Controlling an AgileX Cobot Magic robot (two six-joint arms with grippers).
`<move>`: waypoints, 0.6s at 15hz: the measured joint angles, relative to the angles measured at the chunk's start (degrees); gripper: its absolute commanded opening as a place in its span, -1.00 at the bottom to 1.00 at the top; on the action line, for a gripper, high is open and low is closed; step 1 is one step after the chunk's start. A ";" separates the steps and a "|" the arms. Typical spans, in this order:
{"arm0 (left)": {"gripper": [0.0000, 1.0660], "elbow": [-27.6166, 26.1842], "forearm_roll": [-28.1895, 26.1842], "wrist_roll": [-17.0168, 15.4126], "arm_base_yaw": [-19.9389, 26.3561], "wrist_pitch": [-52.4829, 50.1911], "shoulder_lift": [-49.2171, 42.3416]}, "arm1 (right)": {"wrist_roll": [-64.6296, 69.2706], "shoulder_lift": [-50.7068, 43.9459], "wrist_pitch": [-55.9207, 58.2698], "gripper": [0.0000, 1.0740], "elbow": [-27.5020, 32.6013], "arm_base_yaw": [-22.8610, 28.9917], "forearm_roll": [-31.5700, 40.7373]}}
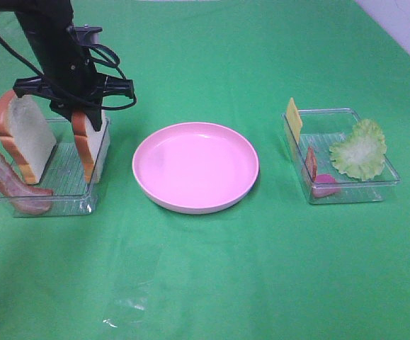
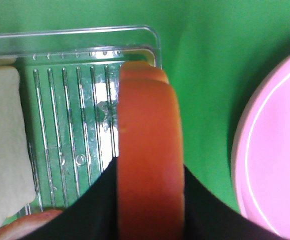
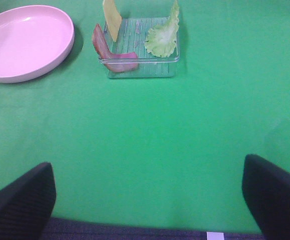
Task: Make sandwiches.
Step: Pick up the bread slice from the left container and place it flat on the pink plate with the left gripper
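My left gripper (image 1: 86, 117) is shut on the top of an upright white bread slice with orange-brown crust (image 1: 91, 145), at the right side of the left clear tray (image 1: 70, 195). In the left wrist view the crust (image 2: 150, 140) sits between the black fingers (image 2: 97, 205). A second bread slice (image 1: 24, 134) leans at the tray's left, with a bacon strip (image 1: 13, 185) in front of it. The right tray (image 1: 385, 170) holds cheese (image 1: 293, 119), bacon (image 1: 311, 163) and lettuce (image 1: 360, 149). My right gripper (image 3: 147, 200) is open and empty over bare cloth.
A round pink plate (image 1: 195, 166) sits between the two trays, a short way right of the held bread. It also shows in the left wrist view (image 2: 275, 150) and the right wrist view (image 3: 24, 40). Green cloth covers the table.
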 measured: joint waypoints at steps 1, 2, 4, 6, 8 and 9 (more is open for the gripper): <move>-0.66 0.00 0.06 0.00 0.00 0.06 0.00 | 0.00 0.00 0.00 0.79 0.00 0.00 0.00; -0.70 0.00 0.06 0.00 0.00 0.11 0.00 | 0.00 0.00 0.00 0.79 0.00 0.00 0.00; -0.74 0.00 0.06 0.00 0.00 0.40 0.00 | 0.00 0.00 0.00 0.79 0.00 0.00 0.00; -0.74 -0.11 0.06 0.00 0.00 1.66 0.00 | 0.00 0.00 0.00 0.79 0.00 0.00 0.00; -0.74 -0.11 0.06 0.00 0.00 2.98 -0.57 | 0.00 0.00 0.00 0.79 0.00 0.00 0.00; -0.73 -0.23 0.17 -0.23 0.00 3.55 -1.15 | 0.00 0.00 0.00 0.79 0.00 0.00 0.00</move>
